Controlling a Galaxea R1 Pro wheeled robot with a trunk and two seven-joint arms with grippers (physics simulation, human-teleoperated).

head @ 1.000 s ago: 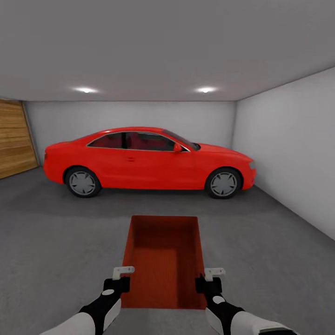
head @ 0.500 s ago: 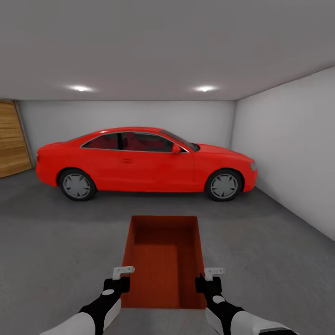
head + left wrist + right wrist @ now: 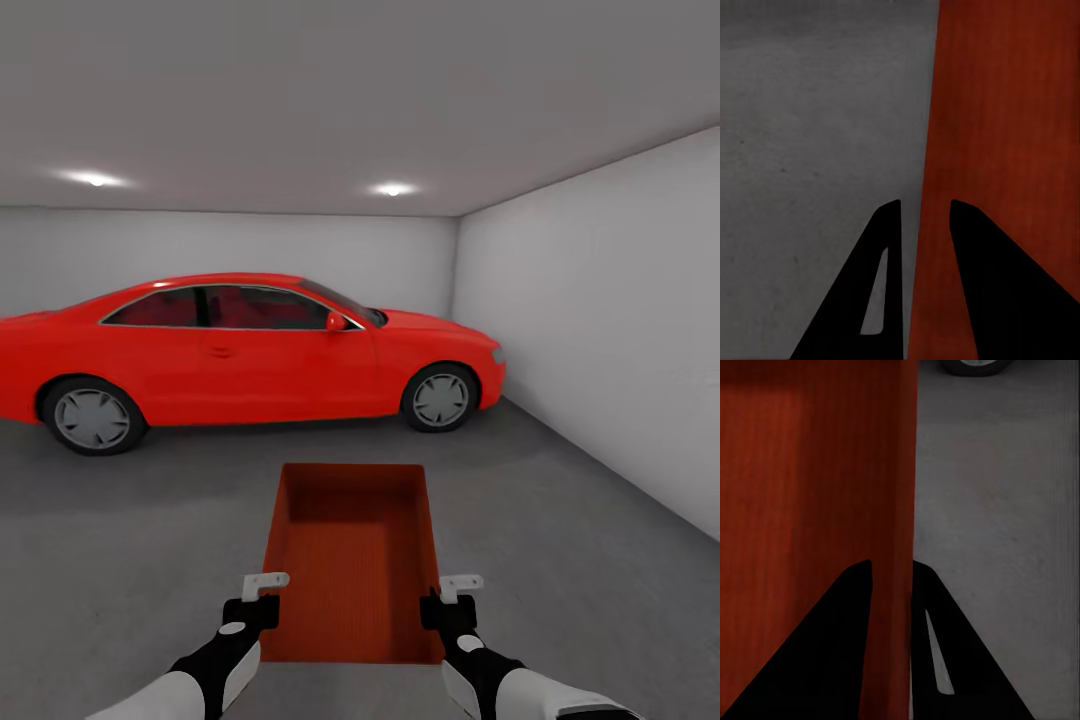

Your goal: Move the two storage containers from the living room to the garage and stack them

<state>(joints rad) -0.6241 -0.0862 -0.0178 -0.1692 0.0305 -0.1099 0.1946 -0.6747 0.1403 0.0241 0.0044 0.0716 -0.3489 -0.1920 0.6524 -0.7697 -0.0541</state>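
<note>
I am in the garage, holding one orange-red storage container (image 3: 350,550) out in front of me above the dark grey floor (image 3: 120,520). My left gripper (image 3: 262,590) is shut on its left wall near the near end, and my right gripper (image 3: 452,590) is shut on its right wall. In the left wrist view the left gripper (image 3: 924,206) has one finger on each side of the thin wall of the container (image 3: 1005,112). The right gripper (image 3: 891,564) pinches the opposite wall of the container (image 3: 810,472) the same way. The bin is open-topped with nothing inside.
A red car (image 3: 230,360) is parked across the far side of the room. A pale grey wall (image 3: 620,350) runs along the right. Open grey floor lies between me and the car and on both sides of the bin.
The whole view has swung to the right: the car has slid left in the picture and the wooden door has left it. Container and grippers keep their places relative to me.
</note>
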